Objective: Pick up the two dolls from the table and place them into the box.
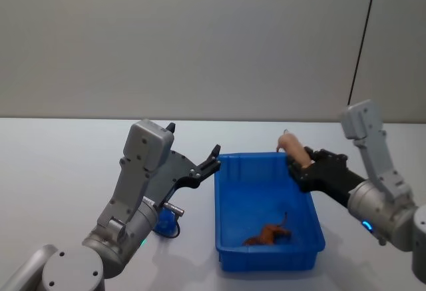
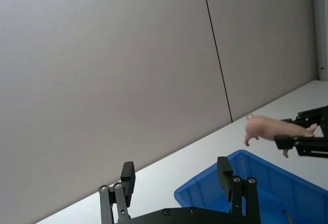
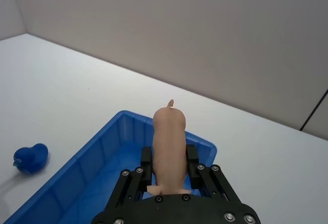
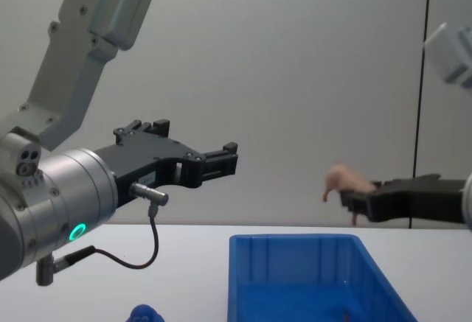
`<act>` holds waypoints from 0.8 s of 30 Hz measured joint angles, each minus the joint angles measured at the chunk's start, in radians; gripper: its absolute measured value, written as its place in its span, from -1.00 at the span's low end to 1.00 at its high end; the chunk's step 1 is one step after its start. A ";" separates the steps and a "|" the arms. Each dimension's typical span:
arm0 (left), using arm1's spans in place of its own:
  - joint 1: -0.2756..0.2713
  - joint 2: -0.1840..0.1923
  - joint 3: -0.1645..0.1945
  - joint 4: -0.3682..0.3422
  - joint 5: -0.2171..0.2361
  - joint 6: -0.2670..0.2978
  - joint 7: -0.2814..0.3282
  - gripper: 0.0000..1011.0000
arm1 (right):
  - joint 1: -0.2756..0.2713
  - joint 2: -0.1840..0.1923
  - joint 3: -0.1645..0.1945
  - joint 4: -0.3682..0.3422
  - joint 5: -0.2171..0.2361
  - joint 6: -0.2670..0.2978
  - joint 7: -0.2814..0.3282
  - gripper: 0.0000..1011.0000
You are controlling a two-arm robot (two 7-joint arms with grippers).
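The left pincer (image 2: 176,168) hangs open and empty, raised above the desk (image 1: 66,158) just left of the box (image 1: 253,191). Under that arm the blue doll (image 3: 31,158) lies on the desk near the box's left wall. The right pincer (image 3: 169,155) is clamped on the peach doll (image 3: 168,131), held in the air about over the box's far right corner; whether it is fully inside the rim is hard to judge. Let go there, the doll could strike the rim and tumble out onto the desk. A small orange-brown thing (image 1: 269,233) lies in the box
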 joint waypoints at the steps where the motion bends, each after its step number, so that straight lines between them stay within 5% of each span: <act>1: 0.000 0.000 0.000 0.000 0.000 0.000 0.000 0.98 | 0.003 -0.003 -0.002 0.005 -0.002 0.002 0.002 -0.24; 15: 0.000 0.000 0.000 0.000 0.000 0.000 0.000 0.98 | 0.038 -0.032 -0.026 0.070 -0.028 0.026 0.029 0.58; 18: 0.000 0.000 0.000 0.000 0.000 0.000 0.000 0.98 | 0.034 -0.029 -0.024 0.068 -0.017 0.016 0.029 0.82; 24: 0.000 0.000 0.000 0.000 0.000 0.000 0.000 0.98 | 0.001 -0.004 -0.005 0.032 0.022 -0.020 0.024 0.98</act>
